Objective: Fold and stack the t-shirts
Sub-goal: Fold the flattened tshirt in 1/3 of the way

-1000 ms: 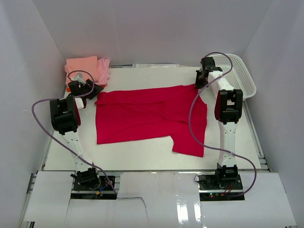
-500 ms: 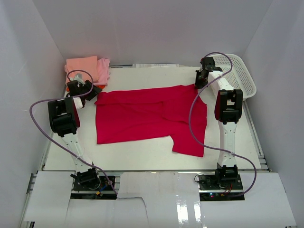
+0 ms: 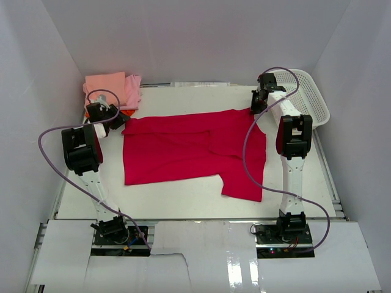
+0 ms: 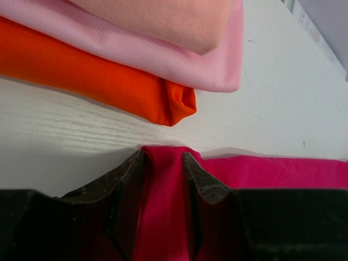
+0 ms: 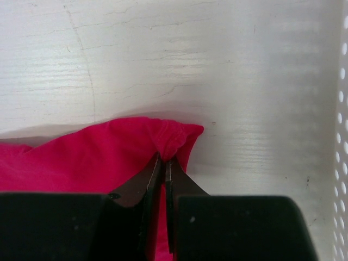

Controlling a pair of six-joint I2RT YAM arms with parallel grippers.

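The large crimson-red t-shirt (image 3: 189, 146) lies spread out on the white table. My left gripper (image 3: 119, 118) is at its far left corner. In the left wrist view its jaws (image 4: 162, 157) stand apart with the red cloth (image 4: 163, 206) between them. My right gripper (image 3: 256, 105) is at the far right corner and is shut on a bunched bit of the shirt's edge (image 5: 174, 136). Folded orange (image 4: 109, 81), light pink (image 4: 163, 49) and salmon-pink (image 4: 163, 16) shirts lie stacked just beyond the left gripper, at the back left (image 3: 113, 85).
A white lattice basket (image 3: 305, 91) stands at the back right, close to my right gripper; its wall shows in the right wrist view (image 5: 342, 109). White walls close in the table on three sides. Bare table (image 3: 183, 201) lies in front of the shirt.
My left arm has shifted slightly to the left. The shirt and the right arm have not visibly moved.
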